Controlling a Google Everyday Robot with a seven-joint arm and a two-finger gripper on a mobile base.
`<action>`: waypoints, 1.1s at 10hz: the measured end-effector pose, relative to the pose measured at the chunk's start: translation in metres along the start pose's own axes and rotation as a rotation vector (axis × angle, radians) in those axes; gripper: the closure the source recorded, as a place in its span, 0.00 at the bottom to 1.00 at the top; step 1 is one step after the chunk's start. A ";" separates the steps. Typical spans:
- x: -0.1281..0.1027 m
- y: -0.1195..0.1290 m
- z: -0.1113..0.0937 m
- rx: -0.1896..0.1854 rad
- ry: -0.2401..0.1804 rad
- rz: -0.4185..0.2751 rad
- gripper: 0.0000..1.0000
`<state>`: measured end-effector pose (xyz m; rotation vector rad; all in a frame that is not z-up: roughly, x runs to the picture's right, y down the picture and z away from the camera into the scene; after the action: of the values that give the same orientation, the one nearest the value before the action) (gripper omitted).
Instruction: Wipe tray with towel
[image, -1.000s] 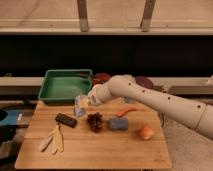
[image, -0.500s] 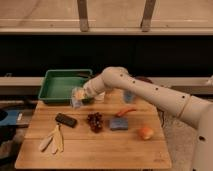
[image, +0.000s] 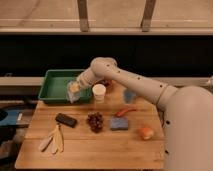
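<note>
On the table (image: 100, 150), the green tray (image: 56, 82) sits at the back left, its floor bare. The gripper (image: 75, 89) hangs over the tray's front right corner, clamped shut on what looks like the pale towel (image: 73, 95), though the bundle is hard to make out. The towel has reached the tray, but wiping across the floor seems mostly left to do.

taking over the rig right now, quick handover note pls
gripper: shut, at the front right corner of the large shallow green plastic tray; towel apparently held.
small pale grey-blue lumpy cloth towel: in the gripper, over the tray's front right corner.
done: no wiping evident.
left: probably wipe tray with towel.
</note>
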<state>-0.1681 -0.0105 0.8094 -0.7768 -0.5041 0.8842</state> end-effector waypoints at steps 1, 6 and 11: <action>-0.004 -0.004 0.007 -0.008 0.011 -0.007 1.00; -0.029 -0.048 -0.001 0.011 -0.033 -0.023 1.00; -0.029 -0.046 0.000 0.015 -0.030 -0.027 1.00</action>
<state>-0.1619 -0.0532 0.8426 -0.7425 -0.5327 0.8748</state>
